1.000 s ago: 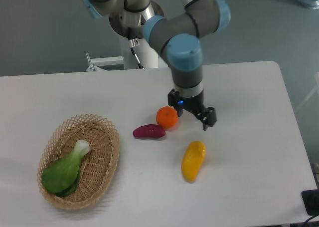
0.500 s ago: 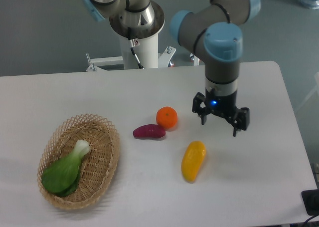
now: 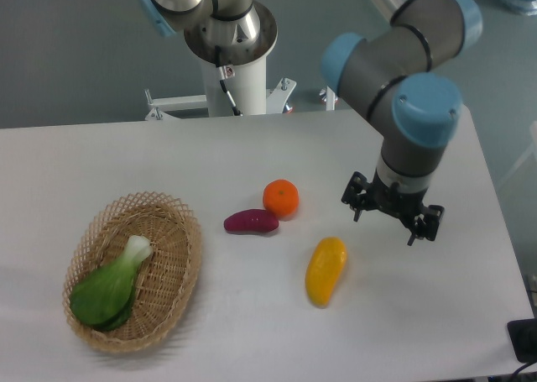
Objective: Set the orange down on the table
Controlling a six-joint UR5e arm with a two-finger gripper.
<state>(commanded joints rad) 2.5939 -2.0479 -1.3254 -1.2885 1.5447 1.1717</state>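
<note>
The orange (image 3: 281, 198) is a small round bright-orange fruit resting on the white table (image 3: 101, 159), touching the right end of a purple piece (image 3: 250, 222). My gripper (image 3: 391, 221) hangs over the table well to the right of the orange, apart from it. Its two dark fingers are spread and hold nothing.
A yellow-orange oblong fruit (image 3: 325, 269) lies in front of the orange, left of and below the gripper. A woven wicker basket (image 3: 172, 290) at the front left holds a green leafy vegetable (image 3: 113, 286). The robot base (image 3: 233, 54) stands at the back edge.
The gripper has moved to the right, from right beside the orange to well clear of it. The orange, purple piece and other items have stayed put.
</note>
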